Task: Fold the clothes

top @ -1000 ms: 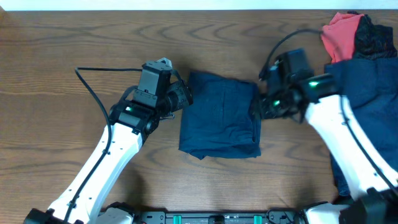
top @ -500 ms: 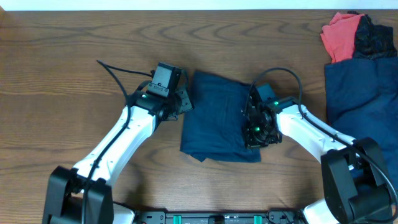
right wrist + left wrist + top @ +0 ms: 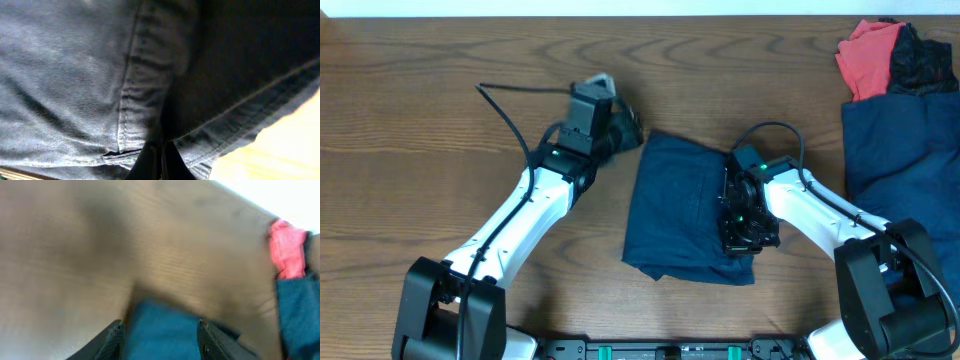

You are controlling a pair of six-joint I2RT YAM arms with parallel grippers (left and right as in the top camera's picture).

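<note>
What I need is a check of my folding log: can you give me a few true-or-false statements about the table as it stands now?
1. A folded navy garment lies near the middle of the table. True.
2. The right hand is at that garment's right side. True.
3. The left hand sits on the red piece. False: it is by the folded garment's upper-left corner, and the red piece is at the far right corner.
4. The left hand's fingers are apart. True.
5. The pile at the right edge is all navy. False: red and black pieces lie beyond the navy cloth.
</note>
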